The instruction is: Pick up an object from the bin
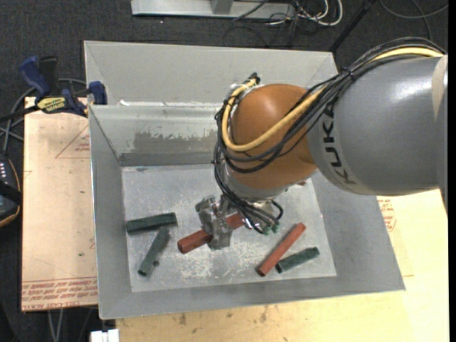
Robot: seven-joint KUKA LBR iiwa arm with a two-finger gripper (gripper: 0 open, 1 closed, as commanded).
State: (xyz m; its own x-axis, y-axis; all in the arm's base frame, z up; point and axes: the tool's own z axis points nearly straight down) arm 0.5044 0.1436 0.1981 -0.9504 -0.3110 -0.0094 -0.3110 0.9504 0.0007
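Observation:
My gripper [216, 228] is down at the bin floor near its middle, its grey fingers [209, 216] standing on either side of a dark red block [192, 241] that lies slanted there. The block's left end sticks out from under the fingers and a bit of red shows on their right. The jaws look closed against the block. A red stick [282, 248] and a short dark green block [298, 259] lie to the right of the gripper.
Two dark green sticks lie at the left of the bin floor, one flat [151, 223] and one slanted below it [154, 253]. The arm's orange dome and cables hang over the bin's middle and hide the floor behind the gripper.

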